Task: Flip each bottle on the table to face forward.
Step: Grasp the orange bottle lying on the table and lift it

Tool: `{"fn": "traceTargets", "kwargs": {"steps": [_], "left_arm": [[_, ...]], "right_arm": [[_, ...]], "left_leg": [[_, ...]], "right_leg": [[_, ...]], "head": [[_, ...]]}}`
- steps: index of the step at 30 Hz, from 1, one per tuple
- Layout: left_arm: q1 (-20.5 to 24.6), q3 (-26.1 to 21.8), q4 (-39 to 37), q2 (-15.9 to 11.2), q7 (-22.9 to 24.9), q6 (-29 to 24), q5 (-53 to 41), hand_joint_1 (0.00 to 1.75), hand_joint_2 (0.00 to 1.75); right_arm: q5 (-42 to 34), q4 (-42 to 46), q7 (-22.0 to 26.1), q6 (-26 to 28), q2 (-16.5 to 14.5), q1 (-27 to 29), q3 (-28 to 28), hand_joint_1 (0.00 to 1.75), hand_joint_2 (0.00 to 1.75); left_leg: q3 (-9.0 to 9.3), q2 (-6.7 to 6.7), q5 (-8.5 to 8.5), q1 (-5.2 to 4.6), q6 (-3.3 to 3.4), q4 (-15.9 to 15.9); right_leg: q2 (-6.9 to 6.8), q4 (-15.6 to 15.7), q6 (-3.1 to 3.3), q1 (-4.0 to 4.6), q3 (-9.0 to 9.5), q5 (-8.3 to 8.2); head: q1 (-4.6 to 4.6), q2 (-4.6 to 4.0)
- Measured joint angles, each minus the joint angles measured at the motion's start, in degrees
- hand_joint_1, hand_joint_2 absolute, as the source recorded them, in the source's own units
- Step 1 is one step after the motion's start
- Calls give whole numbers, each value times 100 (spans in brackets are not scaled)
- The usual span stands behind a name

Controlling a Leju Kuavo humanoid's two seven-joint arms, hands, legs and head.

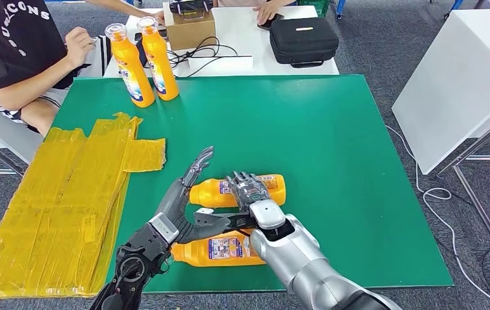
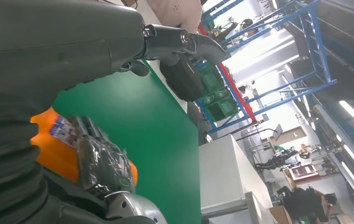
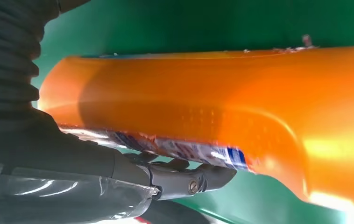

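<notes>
Two orange bottles lie on their sides near the front of the green table. My right hand is open over the farther lying bottle, fingers draped over its labelled body. In the right wrist view that bottle is close up, with the fingers by its label edge. My left hand is open, fingers stretched out beside that bottle's neck, not touching it. The nearer lying bottle is partly hidden under my right forearm. Two more bottles stand upright at the far left.
A crumpled yellow plastic sheet covers the table's left side. A person sits at the far left corner. On the white table behind are a cardboard box, cables and a black case. A white cabinet stands at the right.
</notes>
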State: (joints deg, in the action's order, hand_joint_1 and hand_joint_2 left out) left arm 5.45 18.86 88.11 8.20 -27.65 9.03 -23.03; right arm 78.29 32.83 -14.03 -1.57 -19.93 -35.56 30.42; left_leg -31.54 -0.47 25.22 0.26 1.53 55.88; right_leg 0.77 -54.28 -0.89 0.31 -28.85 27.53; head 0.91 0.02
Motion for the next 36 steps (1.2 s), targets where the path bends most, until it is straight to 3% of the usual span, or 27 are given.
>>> {"fn": "traceTargets", "kwargs": {"steps": [12,36], "left_arm": [[44,-39,-145,-34,90,-87,17,0,175],[-42,-69,-351,-78,68,-185,84,0,175]], "right_arm": [[442,-96,-584,235,266,-302,-142,0,175],[602,-89,-615,248,393,-277,-151,0,175]], "left_leg": [[0,0,0,-1,0,1],[1,1,-1,0,0,1]], "right_leg": [[0,0,0,-1,0,0],[0,-1,0,0,0,0]], "head": [[-1,0],[1,0]]}}
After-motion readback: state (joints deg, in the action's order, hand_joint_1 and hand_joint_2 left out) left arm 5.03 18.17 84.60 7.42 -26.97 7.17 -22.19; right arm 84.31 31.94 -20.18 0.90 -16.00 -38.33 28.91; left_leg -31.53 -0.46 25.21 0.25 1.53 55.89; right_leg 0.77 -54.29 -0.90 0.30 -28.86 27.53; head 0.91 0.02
